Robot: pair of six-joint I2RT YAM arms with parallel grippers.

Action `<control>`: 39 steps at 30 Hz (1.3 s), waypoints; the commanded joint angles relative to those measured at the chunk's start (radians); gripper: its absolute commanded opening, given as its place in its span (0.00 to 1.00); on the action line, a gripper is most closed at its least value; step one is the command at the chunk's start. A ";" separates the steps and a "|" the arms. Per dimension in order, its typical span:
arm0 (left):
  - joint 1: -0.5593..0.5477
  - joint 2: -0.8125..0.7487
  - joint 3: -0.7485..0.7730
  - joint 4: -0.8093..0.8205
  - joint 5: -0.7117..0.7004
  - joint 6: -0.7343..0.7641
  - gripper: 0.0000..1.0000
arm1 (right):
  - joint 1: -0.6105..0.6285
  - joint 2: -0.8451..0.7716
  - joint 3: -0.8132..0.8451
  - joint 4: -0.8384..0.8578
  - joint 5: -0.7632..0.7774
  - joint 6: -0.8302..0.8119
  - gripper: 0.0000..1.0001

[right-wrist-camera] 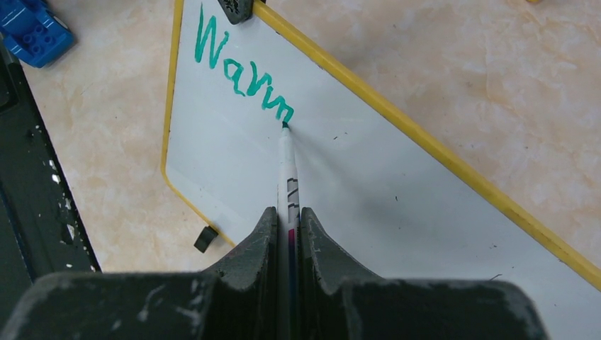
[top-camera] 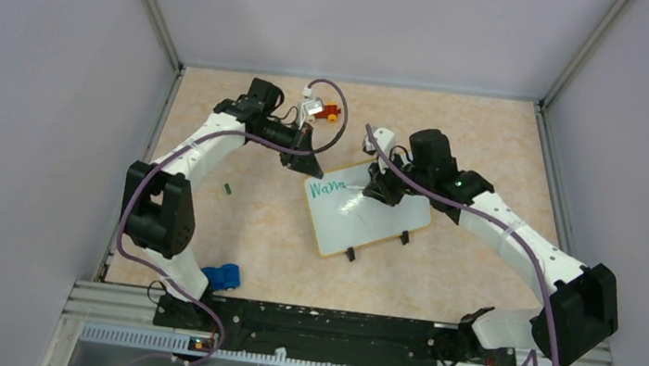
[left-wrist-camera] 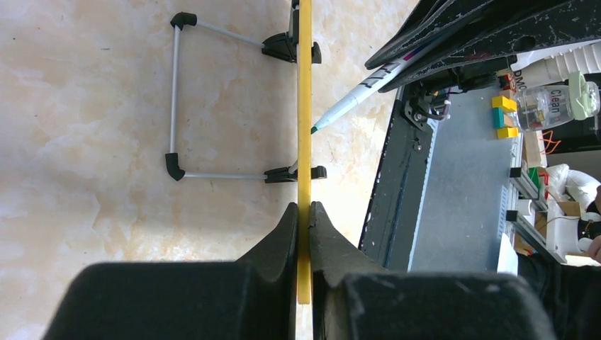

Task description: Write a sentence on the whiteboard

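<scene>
Nearest, by the left arm's base, a blue toy block (top-camera: 221, 276) lies on the table (top-camera: 260, 222). Just beyond it, about mid-table, is the whiteboard (top-camera: 373, 217): a small white panel with a thin yellow rim and rounded corners. It is turned at an angle, with its two little black feet (top-camera: 350, 254) on the edge facing the arms.

The sentence (right-wrist-camera: 241, 71) consists of one green word, roughly "Warm", in thin slanting strokes. It sits up in the board's far left corner.

The right hand (right-wrist-camera: 288, 216) is clenched on a white marker (right-wrist-camera: 289, 177). The marker's green tip touches the board right at the end of the last letter.

The left hand (left-wrist-camera: 304, 216) is clamped on the yellow rim at that same far left corner, one finger on each face. From its wrist the board shows edge-on as a yellow strip. A wire frame (left-wrist-camera: 173, 92) with black corners spreads on the table behind it.

A small dark green piece (top-camera: 229, 188) lies to the left of the board, well apart from it. Farthest off, past the left hand, a small red and yellow toy (top-camera: 325, 111) sits near the back wall.
</scene>
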 commanded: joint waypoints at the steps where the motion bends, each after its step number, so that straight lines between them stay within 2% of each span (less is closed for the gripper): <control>1: -0.011 -0.031 -0.019 -0.009 0.002 0.020 0.00 | -0.005 -0.018 -0.013 0.005 0.006 -0.023 0.00; 18: -0.012 -0.038 -0.021 -0.007 0.005 0.020 0.00 | -0.011 -0.050 0.058 -0.046 -0.051 -0.013 0.00; 39: -0.012 -0.035 -0.020 -0.005 0.007 0.021 0.00 | -0.038 -0.040 0.063 -0.028 -0.040 -0.021 0.00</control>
